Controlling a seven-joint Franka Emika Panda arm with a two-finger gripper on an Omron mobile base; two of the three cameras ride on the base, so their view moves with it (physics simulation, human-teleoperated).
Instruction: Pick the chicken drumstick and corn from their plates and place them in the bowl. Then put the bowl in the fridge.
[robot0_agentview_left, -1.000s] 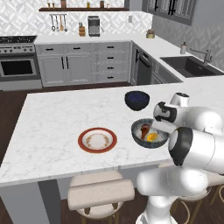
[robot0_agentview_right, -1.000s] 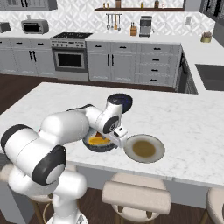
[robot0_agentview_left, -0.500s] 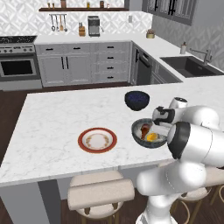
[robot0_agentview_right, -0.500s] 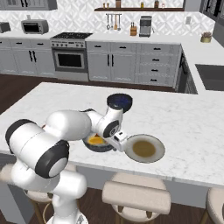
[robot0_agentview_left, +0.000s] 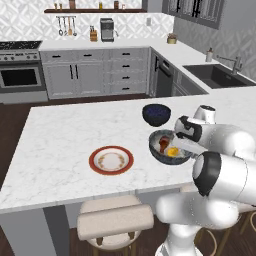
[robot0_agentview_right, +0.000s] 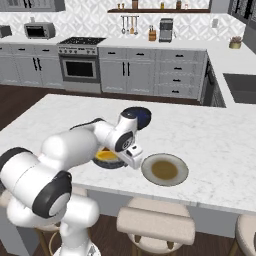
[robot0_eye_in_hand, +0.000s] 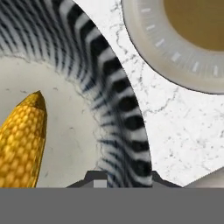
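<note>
Both foods, the yellow corn cob (robot0_eye_in_hand: 19, 144) and brown drumstick (robot0_agentview_left: 163, 144), lie in the ribbed grey bowl (robot0_agentview_left: 159, 153). The two-finger gripper (robot0_eye_in_hand: 123, 177) straddles its rim, apparently closed on it.

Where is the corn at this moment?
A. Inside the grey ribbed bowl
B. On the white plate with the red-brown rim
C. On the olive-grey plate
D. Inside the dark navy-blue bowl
A. The hand view shows the corn lying on the pale inside of the ribbed bowl, and in the left base view it lies there beside the chicken drumstick.
</note>
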